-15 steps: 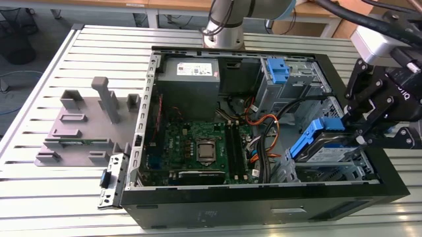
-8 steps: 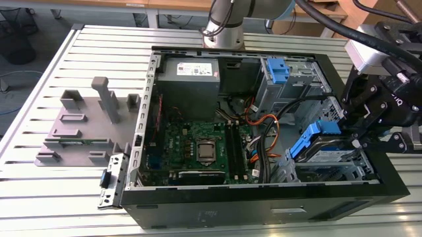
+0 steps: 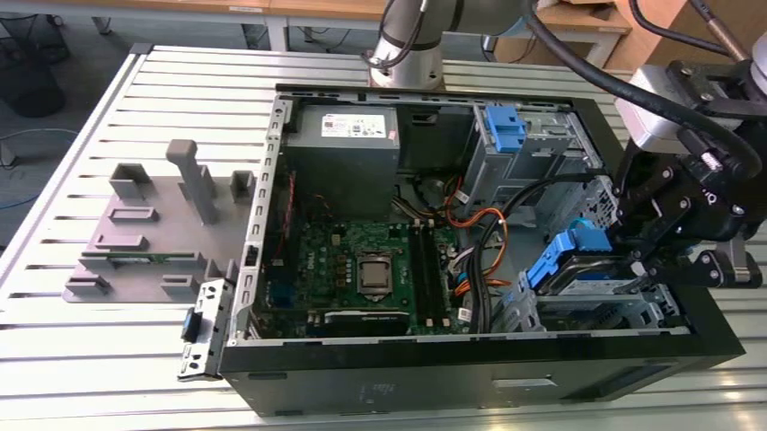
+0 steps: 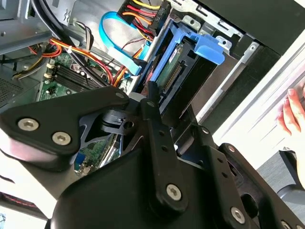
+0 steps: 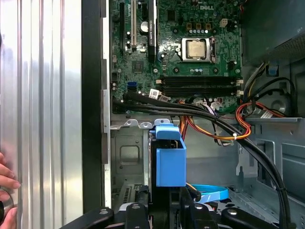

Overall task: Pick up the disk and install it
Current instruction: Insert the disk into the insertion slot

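Table [image 3: 72, 117] of ribbed metal carries everything in the scene. At the exterior view's left, a grey holder plate [image 3: 132, 242] with upright posts lies on it, just beside the open computer case [image 3: 480, 382]. Inside the case, in the far left corner, sits a grey power box [image 3: 348, 135] with a white sticker. Nearer than this box lies the green main board [image 3: 359, 269], which the first wrist view [image 5: 190, 52] shows from above. On the far side of the case, the base of the arm [image 3: 408, 45] stands on the table. More to the right, a bare blue bracket [image 3: 504, 126] stands at the far drive cage, and orange and black cables [image 3: 480, 229] run between the board and the cages.

In the near right part of the case is the disk [image 3: 573, 269]. It is tilted, with its lower part inside the metal drive cage [image 3: 599, 310] and its blue frame pointing up. The gripper [image 3: 630, 256] is at the right side of the disk. In the first wrist view, black fingers [image 5: 188, 210] stand on both sides of the blue frame of the disk [image 5: 169, 162] and touch it, so the gripper [image 5: 169, 205] is clamped on the disk. In the second wrist view, one finger [image 4: 151, 102] lies along the edge of the disk [image 4: 178, 71], where the row of connector pins shows.

A person's hand [image 4: 291, 112] rests on the table outside the case wall; the first wrist view shows its fingertips [image 5: 5, 191].
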Robot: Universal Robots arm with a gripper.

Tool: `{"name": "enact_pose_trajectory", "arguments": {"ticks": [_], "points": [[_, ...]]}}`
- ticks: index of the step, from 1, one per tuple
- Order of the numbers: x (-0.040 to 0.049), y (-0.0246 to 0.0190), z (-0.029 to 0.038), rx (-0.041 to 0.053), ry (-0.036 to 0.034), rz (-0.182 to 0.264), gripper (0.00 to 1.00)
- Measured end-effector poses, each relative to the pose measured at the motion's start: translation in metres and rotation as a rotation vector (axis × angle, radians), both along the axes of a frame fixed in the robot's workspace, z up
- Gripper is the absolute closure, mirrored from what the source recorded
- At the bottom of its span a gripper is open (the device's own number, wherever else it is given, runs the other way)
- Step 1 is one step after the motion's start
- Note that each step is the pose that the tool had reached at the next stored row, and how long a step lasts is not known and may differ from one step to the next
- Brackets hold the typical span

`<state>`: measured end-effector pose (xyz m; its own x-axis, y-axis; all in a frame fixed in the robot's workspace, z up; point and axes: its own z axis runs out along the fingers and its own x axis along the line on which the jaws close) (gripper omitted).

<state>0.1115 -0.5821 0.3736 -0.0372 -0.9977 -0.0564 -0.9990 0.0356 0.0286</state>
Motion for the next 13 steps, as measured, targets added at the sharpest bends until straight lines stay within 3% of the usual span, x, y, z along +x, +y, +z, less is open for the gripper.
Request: {"name": "enact_pose_trajectory", "arguments": {"ticks": [5, 13], "points": [[0.0000, 0.0000, -0.0084, -0.0001, 0.0000, 0.000, 0.65], [0.0000, 0.0000, -0.0090, 0.0004, -0.0001, 0.000, 0.64]]}}
